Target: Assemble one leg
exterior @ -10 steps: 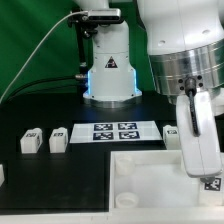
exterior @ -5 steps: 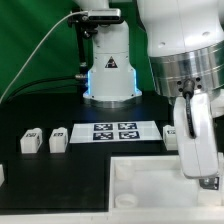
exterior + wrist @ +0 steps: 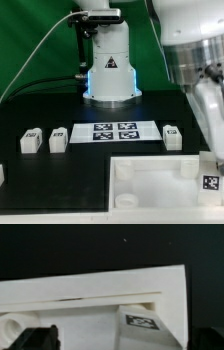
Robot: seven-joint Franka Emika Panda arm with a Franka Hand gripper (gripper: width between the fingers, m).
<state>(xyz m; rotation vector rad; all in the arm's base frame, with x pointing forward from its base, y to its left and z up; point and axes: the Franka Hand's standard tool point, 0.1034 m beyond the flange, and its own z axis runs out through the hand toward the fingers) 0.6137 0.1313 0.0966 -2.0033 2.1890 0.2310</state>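
One leg (image 3: 208, 176), a small white block with a black-and-white tag, stands on the large white panel (image 3: 150, 190) at its corner on the exterior view's right. My gripper (image 3: 214, 145) is just above it. In the wrist view the leg (image 3: 146, 321) lies between my two dark fingertips (image 3: 40, 339), which stand wide apart and do not touch it; my gripper (image 3: 128, 341) is open. Three more legs lie on the black table: two on the exterior view's left (image 3: 30, 141) (image 3: 58, 139) and one on its right (image 3: 172, 137).
The marker board (image 3: 118, 131) lies behind the panel. The robot base (image 3: 110, 65) stands at the back. A white part (image 3: 2, 172) shows at the left edge. A round socket (image 3: 12, 326) of the panel is in the wrist view.
My arm has lifted and shifted to the exterior view's right. The tagged leg has stayed in place at the panel's corner, and my fingers no longer cover it.
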